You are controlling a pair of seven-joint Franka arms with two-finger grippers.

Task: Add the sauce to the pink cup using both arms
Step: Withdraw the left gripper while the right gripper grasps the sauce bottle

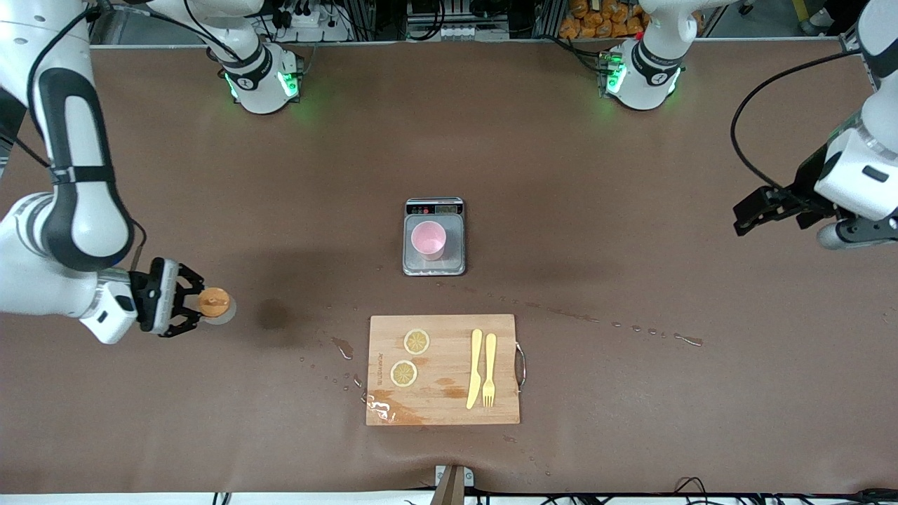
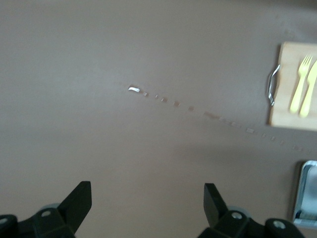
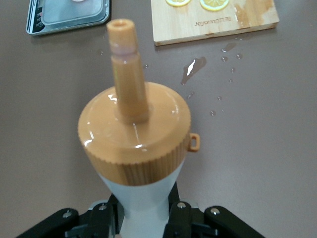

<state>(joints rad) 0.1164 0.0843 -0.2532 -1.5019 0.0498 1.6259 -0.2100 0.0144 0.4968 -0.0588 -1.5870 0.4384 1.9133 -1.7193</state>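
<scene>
The sauce (image 1: 215, 303) is gripped by the right gripper (image 1: 188, 303) above the table's right-arm end. Left gripper (image 2: 147, 207) is held wide open w/ nothing in it; cup (image 1: 428, 240) is on the scale (image 1: 434, 236).

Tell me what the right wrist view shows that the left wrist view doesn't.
Only the right wrist view shows the sauce bottle, gripped in the right pincer, and the lemon slices. Only the left wrist view shows the open, empty left pincer, the yellow fork and the board's metal handle. Both show the cutting board, the scale and spilled droplets on the table.
</scene>
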